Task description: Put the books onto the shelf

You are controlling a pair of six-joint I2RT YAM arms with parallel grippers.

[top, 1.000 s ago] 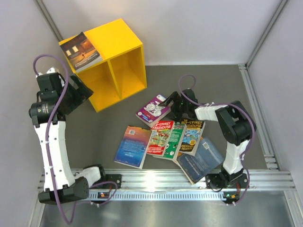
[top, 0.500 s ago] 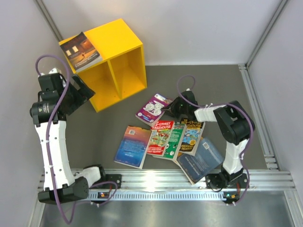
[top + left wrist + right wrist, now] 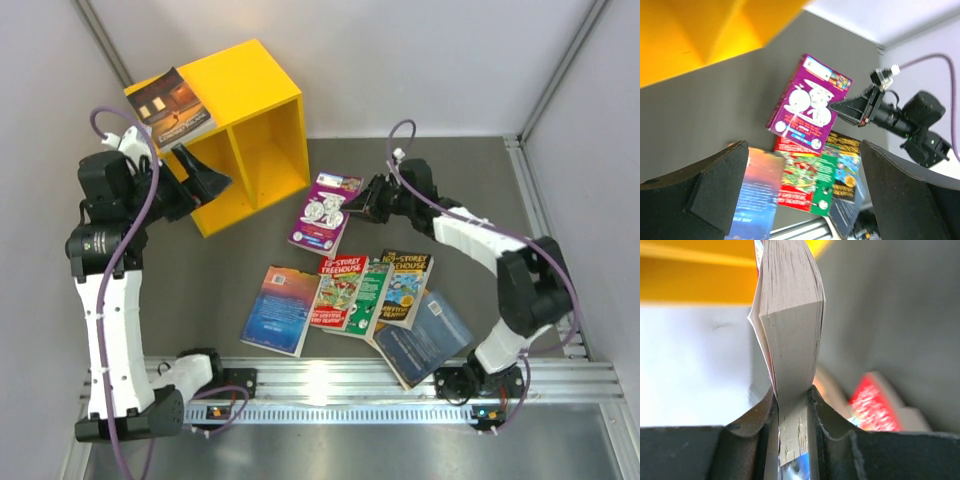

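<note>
The right pincer [image 3: 364,205] is closed on the thin purple paperback with a white cartoon cover [image 3: 323,212]. It takes the book by its right edge, near the upper corner. In the right wrist view the block of pages [image 3: 790,340] stands edge-on between the two dark fingers [image 3: 757,427], which press on it from both sides with only the thickness of the book between them. The purple paperback is tilted and is held up over the grey table [image 3: 440,170] between the shelf and the other books. I cannot tell whether its lower end touches the table.

The left pincer [image 3: 205,173] is wide open, and both its fingers are free. It hangs just before the left compartment of the bright yellow box-shaped shelf [image 3: 255,95], which has two compartments side by side with a divider between them. A dark paperback with lighted windows on the cover [image 3: 172,108] lies flat on top of the shelf, at its left corner.

Five more books lie near the front rail:
- a blue and orange paperback [image 3: 281,308];
- a red "Treehouse" paperback [image 3: 345,293] touching it;
- a green one;
- a yellow and black one [image 3: 405,285];
- a dark blue one [image 3: 425,338], partly under its neighbours.
</note>
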